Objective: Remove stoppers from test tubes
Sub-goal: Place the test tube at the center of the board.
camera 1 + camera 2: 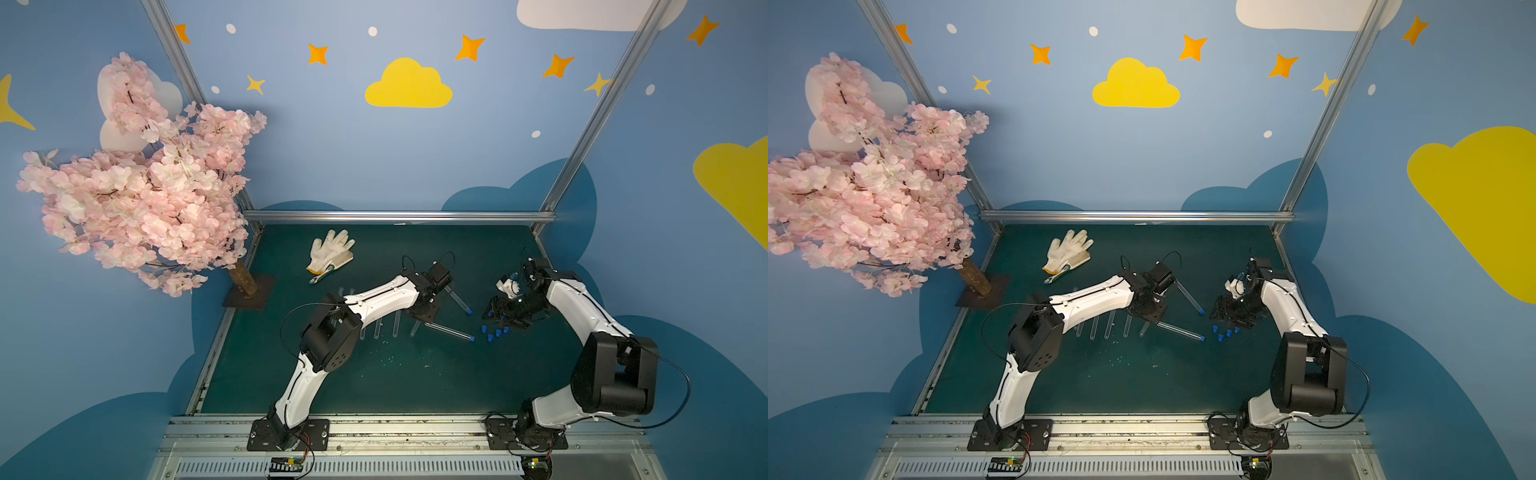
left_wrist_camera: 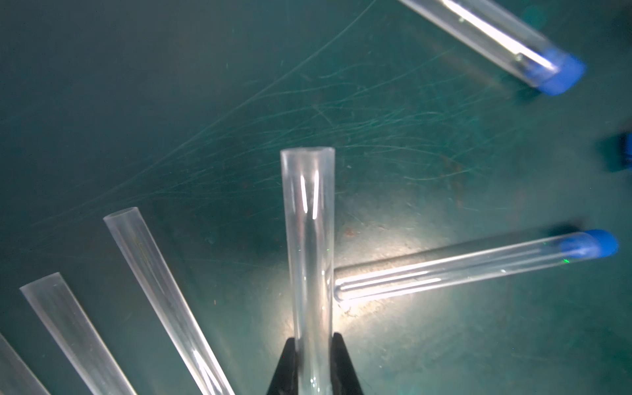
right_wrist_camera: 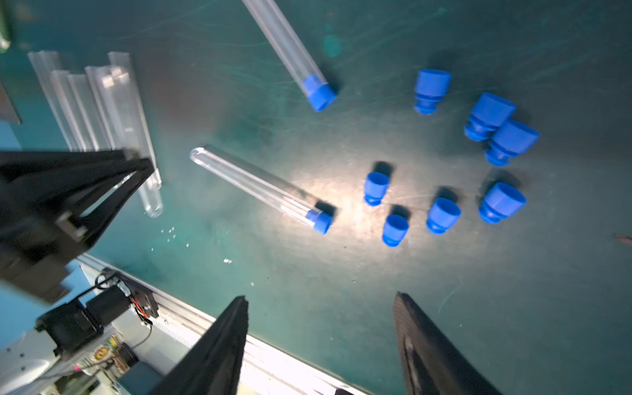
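Pinched in the left gripper (image 2: 314, 337): one unplugged tube (image 2: 307, 222), while the right gripper (image 3: 320, 296) stands wide over the blue plugs

Black fingers (image 2: 342, 369) fill the near edge of the left wrist view, and they are squeezed tight on that clear tube. Its mouth is bare, no plug in it! The tube crosses in front of the rounded end of one of the two stoppered tubes (image 2: 461, 270). The second lies beyond it, well apart, and both carry a blue plug at the far end. Three open tubes (image 2: 160, 290) fan out on the green mat (image 2: 136, 102) beside the grip.

Over to the right wrist view: its two dark fingers (image 3: 222, 352) are spread wide with nothing held (only mat shows in the gap). Ahead of them sit seven loose stoppers (image 3: 442, 214), scattered close together on the mat, two of them touching. The nearer stoppered tube points its blue end at that cluster, just beside it.

In both top views the loose stoppers lie just beside the right gripper. The open tubes lie in a row, partly under the left arm (image 1: 382, 293), and a white glove (image 1: 330, 253) rests near the back rail, well apart from all of it
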`<action>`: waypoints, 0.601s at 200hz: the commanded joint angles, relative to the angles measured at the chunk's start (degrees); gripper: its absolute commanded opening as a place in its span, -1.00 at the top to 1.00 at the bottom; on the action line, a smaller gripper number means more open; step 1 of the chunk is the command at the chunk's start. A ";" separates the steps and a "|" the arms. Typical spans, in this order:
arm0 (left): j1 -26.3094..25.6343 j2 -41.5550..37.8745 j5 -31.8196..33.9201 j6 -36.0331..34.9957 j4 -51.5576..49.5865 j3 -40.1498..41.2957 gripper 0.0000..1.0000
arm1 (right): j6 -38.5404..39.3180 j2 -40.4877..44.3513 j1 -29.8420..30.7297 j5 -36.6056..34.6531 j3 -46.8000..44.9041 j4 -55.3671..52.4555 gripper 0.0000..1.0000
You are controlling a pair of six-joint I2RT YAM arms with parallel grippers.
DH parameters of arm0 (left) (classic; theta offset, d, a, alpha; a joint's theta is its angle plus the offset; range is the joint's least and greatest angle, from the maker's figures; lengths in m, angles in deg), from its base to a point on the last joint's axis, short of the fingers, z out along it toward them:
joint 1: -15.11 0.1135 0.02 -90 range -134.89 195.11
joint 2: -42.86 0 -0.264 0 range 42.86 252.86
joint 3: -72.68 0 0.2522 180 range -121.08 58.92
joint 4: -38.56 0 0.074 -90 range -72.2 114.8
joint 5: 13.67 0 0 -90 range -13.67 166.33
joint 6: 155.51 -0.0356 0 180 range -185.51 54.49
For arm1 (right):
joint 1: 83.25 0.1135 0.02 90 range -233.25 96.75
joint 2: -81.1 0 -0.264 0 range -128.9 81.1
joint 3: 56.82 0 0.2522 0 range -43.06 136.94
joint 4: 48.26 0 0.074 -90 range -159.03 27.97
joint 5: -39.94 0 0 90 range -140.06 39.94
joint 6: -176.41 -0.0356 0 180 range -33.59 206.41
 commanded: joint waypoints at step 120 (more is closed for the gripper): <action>3.14 7.64 0.91 8.30 -7.16 -6.22 0.89 | 0.51 4.17 4.21 0.15 5.46 -3.35 -0.46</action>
